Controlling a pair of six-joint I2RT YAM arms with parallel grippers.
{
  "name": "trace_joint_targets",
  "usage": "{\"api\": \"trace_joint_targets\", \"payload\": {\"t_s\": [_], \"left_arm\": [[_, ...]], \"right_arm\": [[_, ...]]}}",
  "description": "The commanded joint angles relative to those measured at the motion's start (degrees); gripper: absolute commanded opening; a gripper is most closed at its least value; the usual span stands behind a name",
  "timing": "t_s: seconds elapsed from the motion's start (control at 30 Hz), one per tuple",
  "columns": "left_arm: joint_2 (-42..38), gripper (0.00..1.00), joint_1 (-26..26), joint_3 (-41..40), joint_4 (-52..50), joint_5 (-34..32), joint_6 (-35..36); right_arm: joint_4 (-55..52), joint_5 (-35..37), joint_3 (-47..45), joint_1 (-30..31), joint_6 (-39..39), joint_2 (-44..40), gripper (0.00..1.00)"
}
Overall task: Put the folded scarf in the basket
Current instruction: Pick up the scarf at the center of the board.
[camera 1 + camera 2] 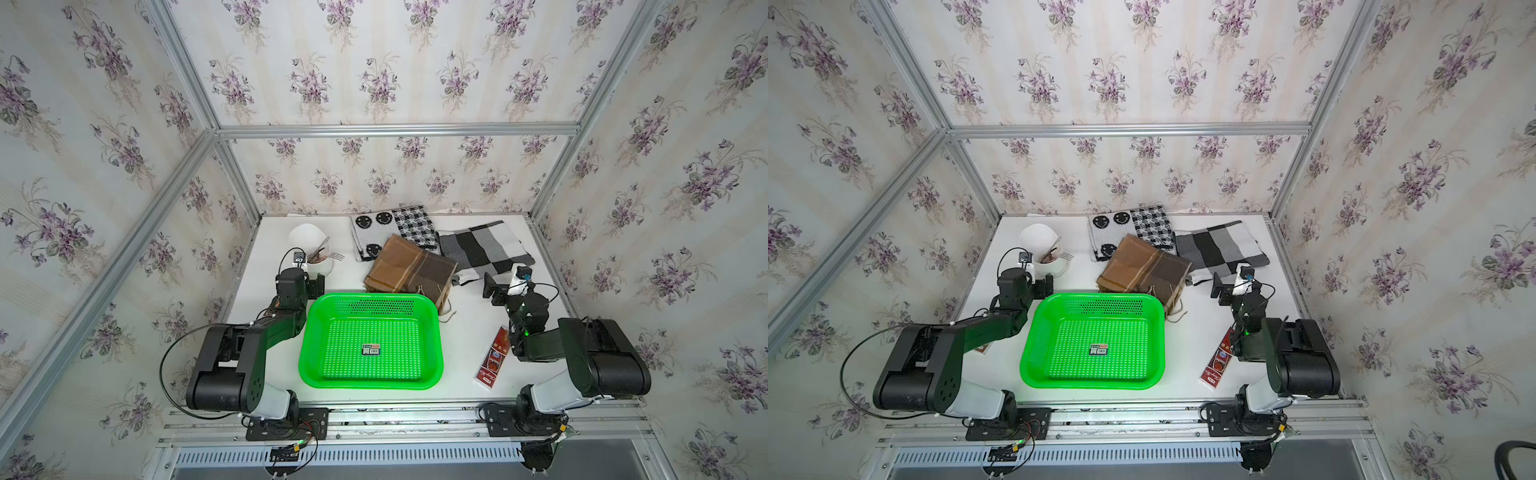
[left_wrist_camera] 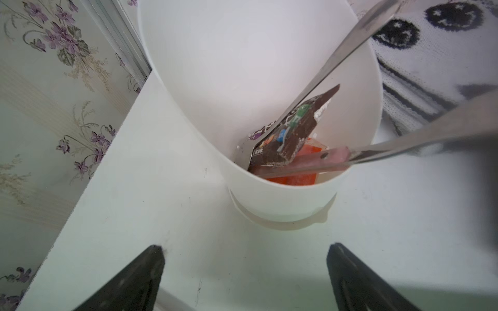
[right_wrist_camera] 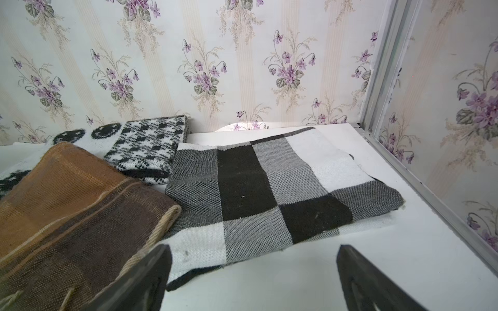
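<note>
A bright green basket stands empty at the middle front of the white table, a barcode sticker on its floor. Behind it lie three folded scarves: a brown plaid scarf with fringe touching the basket's far right corner, a black, white and grey checked scarf to its right, and a smiley and houndstooth scarf at the back. My right gripper is open low at the checked scarf's near edge, holding nothing. My left gripper is open over bare table beside the basket's far left corner.
A white cup holding cutlery and snack wrappers stands just beyond my left gripper. A red packet lies right of the basket under my right arm. Papered walls with metal rails close in the back and both sides.
</note>
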Motion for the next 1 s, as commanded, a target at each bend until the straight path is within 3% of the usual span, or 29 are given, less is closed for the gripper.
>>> {"api": "trace_joint_targets", "payload": {"t_s": [0.0,0.37,0.47,0.57,0.63,0.7,0.73,0.83,0.9,0.97], "left_arm": [[-0.1,0.99,0.03,0.06,0.35,0.26,0.25],[-0.45,0.99,-0.02,-0.13,0.49,0.34,0.4],[-3.25,0.99,-0.64,5.87,-13.52,-2.1,-1.25],[-9.9,0.99,-4.74,9.52,-20.49,-7.42,-0.82],[-14.96,0.99,-8.84,11.38,-23.32,-12.56,1.18],[-18.43,0.99,-12.44,18.19,-31.54,-16.55,1.26],[-18.68,0.99,-13.76,22.75,-37.23,-17.75,-1.21],[-14.85,0.99,-12.91,36.53,-56.04,-12.55,-15.92],[-11.59,0.99,-11.7,40.36,-61.64,-7.05,-21.85],[-8.27,0.97,-11.64,44.79,-67.24,-0.75,-22.39]], "right_arm": [[0.95,-0.5,-0.06,0.07,-0.25,-0.16,1.0],[0.05,1.6,0.36,0.91,-0.6,-0.2,1.0],[-2.19,5.2,-0.19,1.37,0.19,-4.01,1.0],[-17.56,11.53,4.61,4.21,0.07,-14.63,1.0],[-25.84,11.51,9.23,4.38,4.51,-21.04,1.0],[-36.18,12.96,16.89,4.34,14.82,-25.16,1.0],[-42.75,13.81,21.31,4.33,22.2,-25.42,1.0],[-62.21,17.58,30.25,3.41,45.24,-21.94,1.0],[-63.87,6.57,33.96,2.43,43.94,-17.29,0.85],[-74.78,11.9,40.39,6.99,43.06,-13.37,0.78]]}}
